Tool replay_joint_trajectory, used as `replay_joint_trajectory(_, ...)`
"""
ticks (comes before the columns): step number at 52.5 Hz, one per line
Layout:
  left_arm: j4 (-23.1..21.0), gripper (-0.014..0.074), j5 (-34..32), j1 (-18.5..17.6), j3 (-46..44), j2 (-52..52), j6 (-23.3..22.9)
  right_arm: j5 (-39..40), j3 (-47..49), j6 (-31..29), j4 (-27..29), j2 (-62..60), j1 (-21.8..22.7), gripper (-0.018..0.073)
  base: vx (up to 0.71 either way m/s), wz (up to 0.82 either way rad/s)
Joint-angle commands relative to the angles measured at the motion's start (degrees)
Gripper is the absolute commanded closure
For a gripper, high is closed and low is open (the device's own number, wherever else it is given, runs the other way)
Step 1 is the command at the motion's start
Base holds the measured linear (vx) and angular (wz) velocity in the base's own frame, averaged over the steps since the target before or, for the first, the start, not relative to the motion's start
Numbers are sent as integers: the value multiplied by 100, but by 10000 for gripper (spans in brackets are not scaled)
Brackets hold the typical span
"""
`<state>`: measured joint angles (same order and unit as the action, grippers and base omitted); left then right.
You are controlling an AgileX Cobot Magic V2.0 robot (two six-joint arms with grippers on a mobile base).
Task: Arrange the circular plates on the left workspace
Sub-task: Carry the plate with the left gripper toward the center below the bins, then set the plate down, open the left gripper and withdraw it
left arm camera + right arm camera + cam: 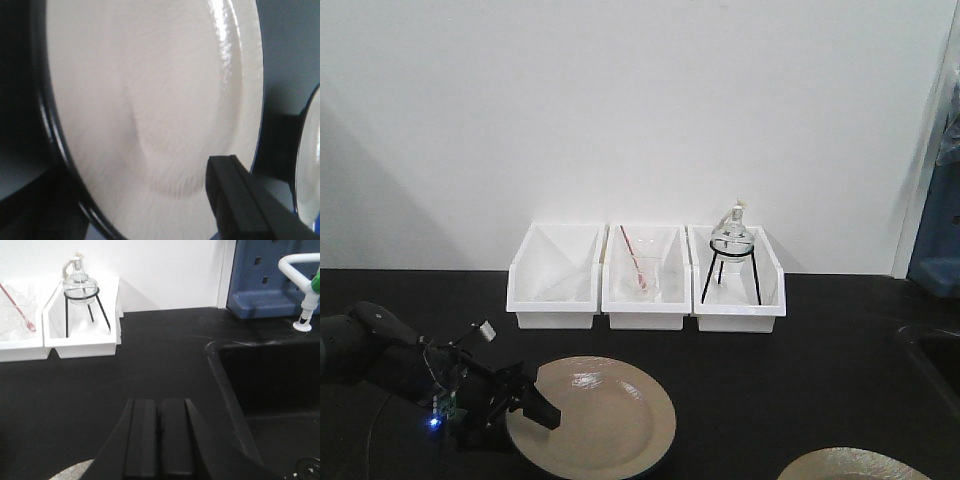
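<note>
One circular plate [600, 415], glossy tan with a dark rim, lies on the black bench top [820, 350] in front of the white bins. My left gripper [528, 408] is at its left rim, with one finger [240, 200] over the plate's upper face [150, 100]; the other finger is hidden under the plate, so it looks shut on the rim. A second plate [850, 466] lies at the bottom right and also shows in the left wrist view [310, 165] and the right wrist view [70, 473]. My right gripper [159, 407] is shut and empty above the bench, beside that plate.
Three white bins [646, 265] stand in a row at the back: the left one empty, the middle with a glass and red rod [632, 258], the right with a flask on a tripod [731, 245]. A recessed sink [270, 385] and a white tap [305, 290] are at the right.
</note>
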<state>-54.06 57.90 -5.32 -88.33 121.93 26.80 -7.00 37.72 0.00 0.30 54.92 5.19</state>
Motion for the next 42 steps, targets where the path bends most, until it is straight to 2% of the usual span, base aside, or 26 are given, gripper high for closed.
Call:
replay_joint_trajectory(1,-695,31,-44,-38,-157,-333,-65,330,216,-51,-30,-63,-2,563,0,0)
replay_joint_trajectory(10,-1116,31,49,-97,-157,4,-90,328,216,-51,-30,-63,-2,563,0,0)
replay_joint_trajectory(24,-1300,32,-561,-390,-163,103,-81,333,216,-56,-30,-63,-2,563,0,0)
replay_joint_trajectory(34,-799,32,-572,-421,-163,103,-191,333,216,-56,-30,-63,-2,563,0,0)
replay_joint_trajectory(42,29,32,-546,-416,-163,97,-478,333,216,-56,-30,-63,-2,563,0,0)
